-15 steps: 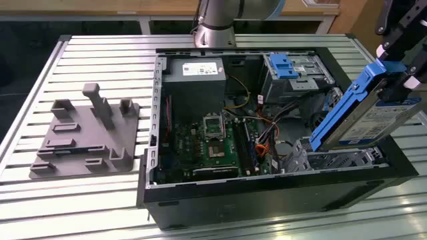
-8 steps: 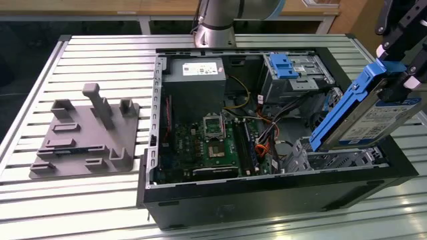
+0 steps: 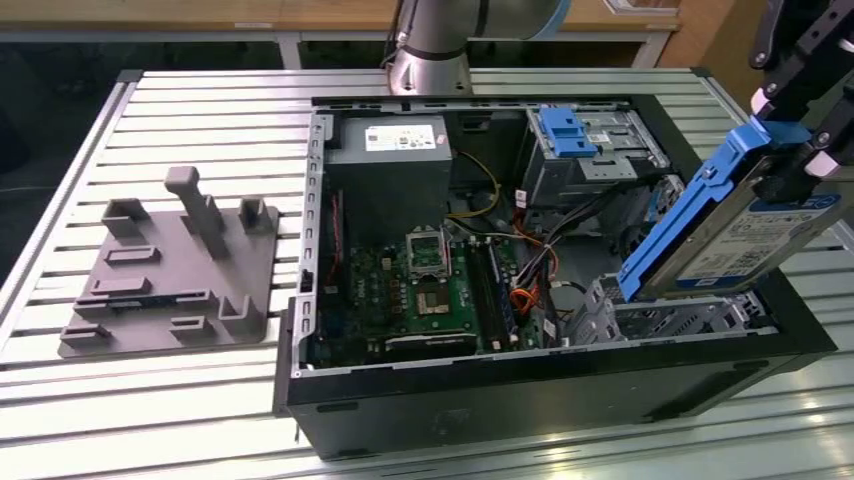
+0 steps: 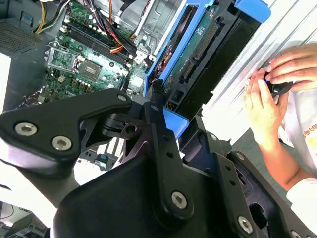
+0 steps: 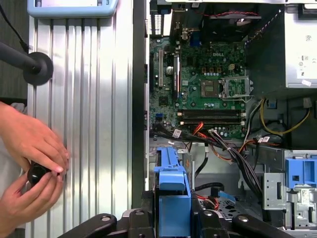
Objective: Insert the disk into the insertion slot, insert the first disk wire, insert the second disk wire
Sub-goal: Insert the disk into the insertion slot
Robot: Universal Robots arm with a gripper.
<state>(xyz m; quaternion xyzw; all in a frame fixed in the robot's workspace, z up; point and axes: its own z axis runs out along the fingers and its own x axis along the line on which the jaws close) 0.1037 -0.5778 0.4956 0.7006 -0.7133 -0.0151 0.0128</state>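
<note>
Blue-framed disk (image 3: 727, 235), tilted in gripper (image 3: 794, 150), lower end at insertion slot (image 3: 681, 322)

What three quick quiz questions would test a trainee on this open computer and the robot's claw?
1. True or false: the disk lies flat, fully inside the insertion slot.
2. What does the claw hold? A) the disk B) a yellow wire C) a blue latch
3. On which side of the exterior view does the grey stand sit?
Key: 1 false, the disk is tilted, with its lower end at the insertion slot; 2 A; 3 the left.
</note>
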